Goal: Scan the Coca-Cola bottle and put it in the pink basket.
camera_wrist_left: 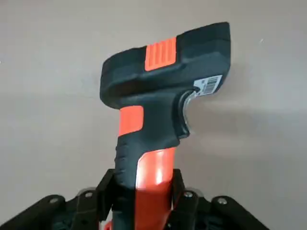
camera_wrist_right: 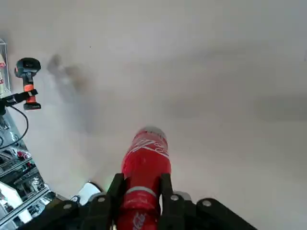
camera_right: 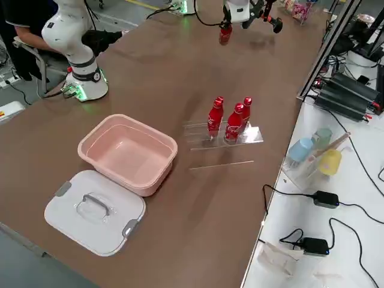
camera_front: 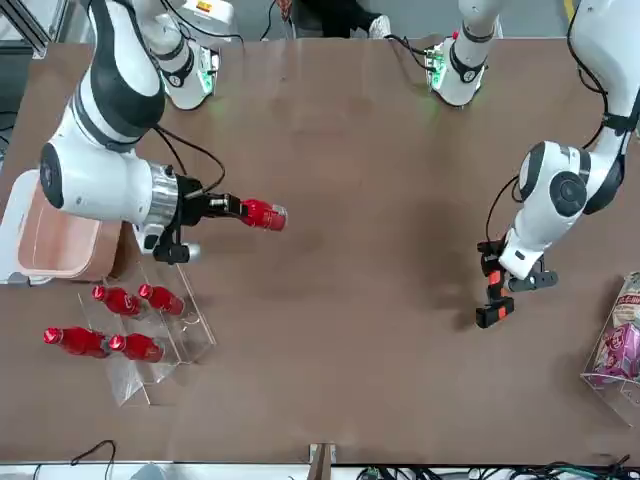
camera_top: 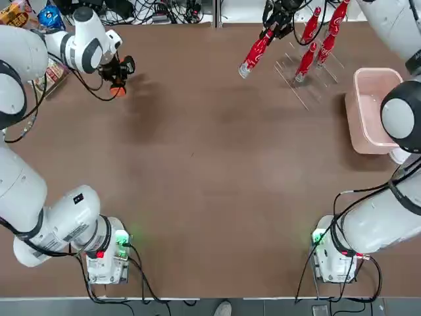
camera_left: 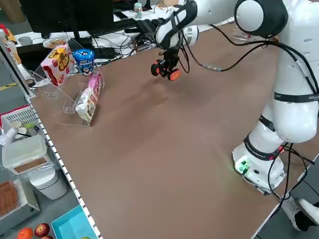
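Note:
My right gripper (camera_top: 269,31) is shut on the neck of a red Coca-Cola bottle (camera_top: 254,56), holding it tilted above the far part of the table, base pointing toward the table's middle. The bottle (camera_wrist_right: 145,163) sits between the right fingers in the right wrist view, and it also shows in the front view (camera_front: 263,214). The pale pink basket (camera_top: 358,113) stands empty at the right edge, a short way from the bottle. My left gripper (camera_top: 113,71) is shut on the handle of a black and orange scanner (camera_wrist_left: 163,86), held above the far left of the table.
Several more red bottles (camera_top: 317,41) stand in a clear rack (camera_right: 225,141) between the held bottle and the basket. A white lid (camera_right: 95,210) lies beside the basket (camera_right: 153,180). A clear stand with snack packs (camera_left: 79,87) is at the far left edge.

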